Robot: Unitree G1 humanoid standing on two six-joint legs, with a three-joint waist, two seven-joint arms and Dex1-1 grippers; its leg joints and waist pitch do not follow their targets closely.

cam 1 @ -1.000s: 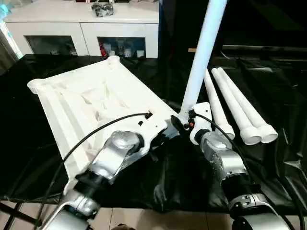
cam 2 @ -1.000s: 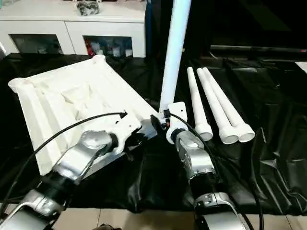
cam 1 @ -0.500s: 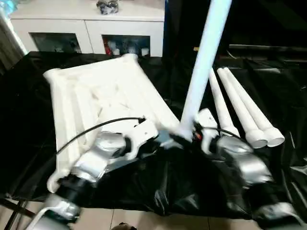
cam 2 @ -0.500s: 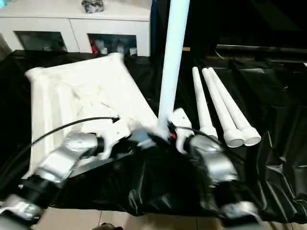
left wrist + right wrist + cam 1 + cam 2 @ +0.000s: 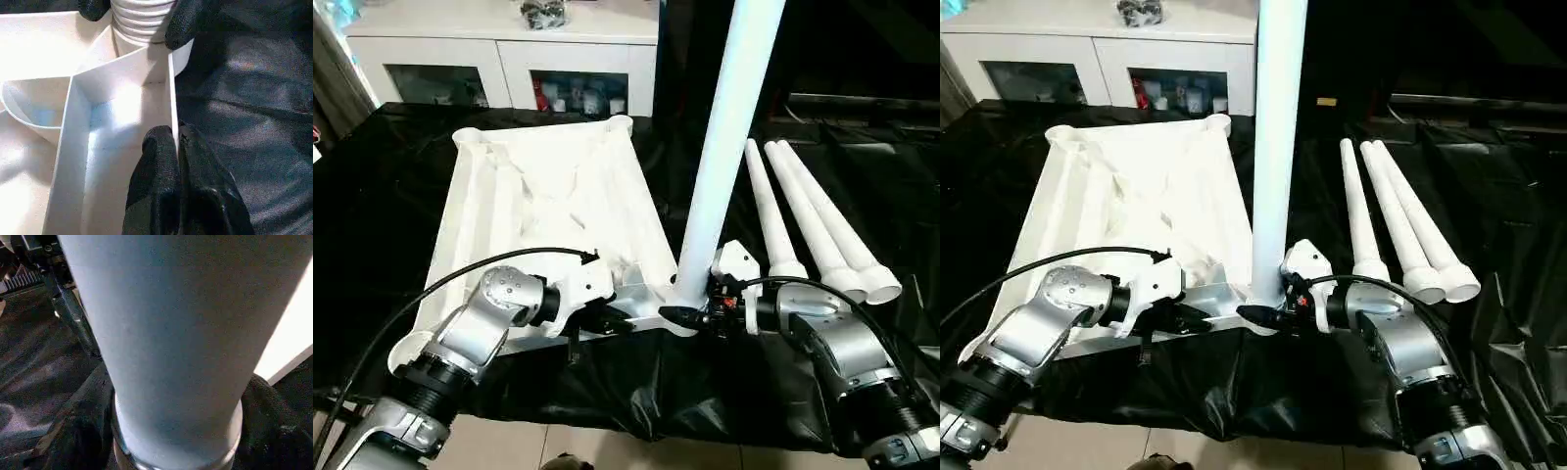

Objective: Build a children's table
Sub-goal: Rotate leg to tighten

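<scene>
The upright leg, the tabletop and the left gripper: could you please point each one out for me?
upright leg (image 5: 724,157): left eye view, middle of its shaft.
tabletop (image 5: 543,201): left eye view, ribbed underside.
left gripper (image 5: 177,147): left wrist view, fingertips pinching the tabletop's rim.

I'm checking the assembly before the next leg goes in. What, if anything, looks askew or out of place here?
The tabletop lies underside up, slewed at an angle on the black sheet. The upright leg in its near corner socket leans slightly. Three spare legs lie neatly alongside. Nothing looks damaged.
</scene>
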